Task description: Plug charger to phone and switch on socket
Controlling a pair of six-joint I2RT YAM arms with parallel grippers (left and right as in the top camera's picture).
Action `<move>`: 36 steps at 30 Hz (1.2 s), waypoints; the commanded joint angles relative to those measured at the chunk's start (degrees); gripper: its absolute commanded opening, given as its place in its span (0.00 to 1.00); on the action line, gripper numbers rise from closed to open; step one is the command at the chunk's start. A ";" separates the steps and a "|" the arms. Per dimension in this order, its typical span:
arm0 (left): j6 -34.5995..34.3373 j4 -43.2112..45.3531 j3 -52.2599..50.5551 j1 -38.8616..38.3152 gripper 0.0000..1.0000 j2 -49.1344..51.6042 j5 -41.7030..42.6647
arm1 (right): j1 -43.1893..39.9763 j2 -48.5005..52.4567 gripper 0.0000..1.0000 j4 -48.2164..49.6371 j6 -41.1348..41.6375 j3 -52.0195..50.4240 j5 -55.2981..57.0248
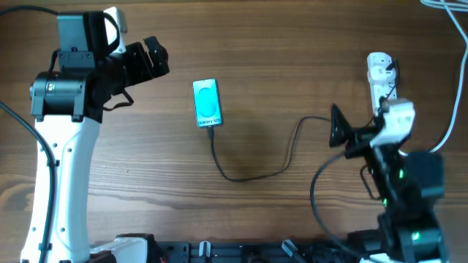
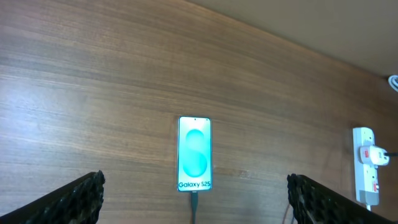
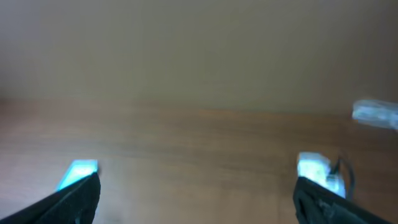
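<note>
The phone (image 1: 207, 103) lies flat on the wooden table with its teal-and-white screen lit; it also shows in the left wrist view (image 2: 194, 153). The thin black charger cable (image 1: 252, 174) is plugged into the phone's near end and curves right toward the socket (image 1: 379, 74), a white power strip with a plug in it, also seen in the left wrist view (image 2: 366, 163). My left gripper (image 1: 150, 58) is open and empty, left of the phone. My right gripper (image 1: 338, 128) is open and empty, just below the socket. The right wrist view is blurred; the phone (image 3: 79, 171) and socket (image 3: 316, 168) show faintly.
A thick white cable (image 1: 457, 44) runs down the far right edge of the table. Black base cables (image 1: 318, 201) loop beside the right arm's base. The arm bases and a black rail (image 1: 219, 252) line the front edge.
</note>
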 commanded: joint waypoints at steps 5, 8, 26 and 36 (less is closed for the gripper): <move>0.31 0.13 0.07 0.00 1.00 0.35 -0.13 | -1.27 -17.92 1.00 12.66 -0.44 -19.58 0.59; 0.31 0.13 0.07 0.00 1.00 0.35 -0.13 | -1.27 -21.84 1.00 15.61 1.38 -25.46 0.59; 0.31 0.13 0.07 0.00 1.00 0.35 -0.13 | -1.31 -29.92 1.00 11.23 2.69 -32.50 0.20; 0.31 0.13 0.07 0.00 1.00 0.35 -0.13 | -1.31 -29.92 1.00 11.23 2.69 -32.50 0.20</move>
